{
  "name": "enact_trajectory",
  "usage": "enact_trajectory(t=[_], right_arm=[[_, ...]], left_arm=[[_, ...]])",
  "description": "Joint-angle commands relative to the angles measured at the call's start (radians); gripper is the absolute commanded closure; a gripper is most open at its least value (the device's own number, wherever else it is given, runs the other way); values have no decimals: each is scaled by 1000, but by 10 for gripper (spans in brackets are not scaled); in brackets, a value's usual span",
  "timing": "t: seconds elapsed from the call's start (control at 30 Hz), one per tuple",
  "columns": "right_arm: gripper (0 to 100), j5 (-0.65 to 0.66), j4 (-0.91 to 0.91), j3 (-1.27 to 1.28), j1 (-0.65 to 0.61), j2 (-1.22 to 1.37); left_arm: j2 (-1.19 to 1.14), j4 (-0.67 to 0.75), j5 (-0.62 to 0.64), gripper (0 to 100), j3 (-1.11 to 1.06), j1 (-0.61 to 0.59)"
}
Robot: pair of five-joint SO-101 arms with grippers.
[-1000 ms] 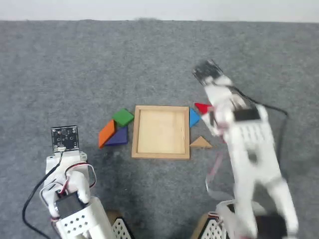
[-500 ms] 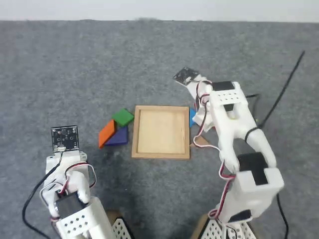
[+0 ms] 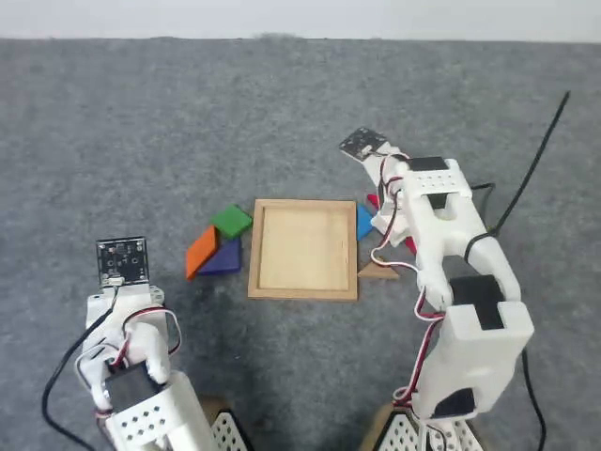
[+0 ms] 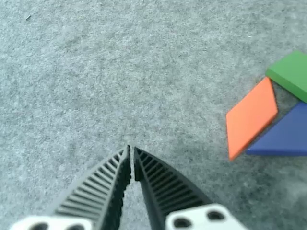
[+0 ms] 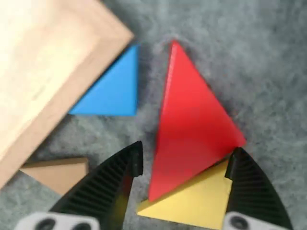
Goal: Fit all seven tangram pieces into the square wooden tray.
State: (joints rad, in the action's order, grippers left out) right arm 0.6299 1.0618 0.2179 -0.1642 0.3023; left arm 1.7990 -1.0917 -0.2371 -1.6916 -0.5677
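Note:
The square wooden tray lies mid-table with nothing in it. Left of it sit a green square, an orange parallelogram and a dark blue triangle. Right of it lie a light blue triangle, a tan triangle and a red triangle under my right arm. My right gripper is open and straddles the red triangle, which overlaps a yellow triangle. My left gripper is shut over bare carpet, near the orange parallelogram.
Grey carpet covers the table. The tray corner and the light blue triangle lie close beside the red one, with the tan triangle just off the tray's edge. My left arm rests at the front left.
My right arm has folded down over the pieces right of the tray, then shifted slightly right. The left arm and all the pieces have stayed put.

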Motion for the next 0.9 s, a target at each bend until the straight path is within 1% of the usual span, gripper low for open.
enact_trajectory(t=[0.0, 0.27, 0.47, 0.57, 0.7, 0.87], right_arm=[[709, 21, -19, -54, 19, -21], [709, 31, -84, -55, 16, -15], [708, 64, -81, -52, 24, -7], [672, 64, -90, -66, 25, 39], [664, 64, -73, -129, 28, 117], [664, 64, -2, -201, 27, 162]], left_arm=[[15, -3, -11, 985, 8, 0], [15, -3, -11, 985, 8, 0], [15, -3, -11, 985, 8, 0], [15, -3, -11, 985, 8, 0], [15, -3, -11, 985, 8, 0], [15, -3, -11, 985, 8, 0]])
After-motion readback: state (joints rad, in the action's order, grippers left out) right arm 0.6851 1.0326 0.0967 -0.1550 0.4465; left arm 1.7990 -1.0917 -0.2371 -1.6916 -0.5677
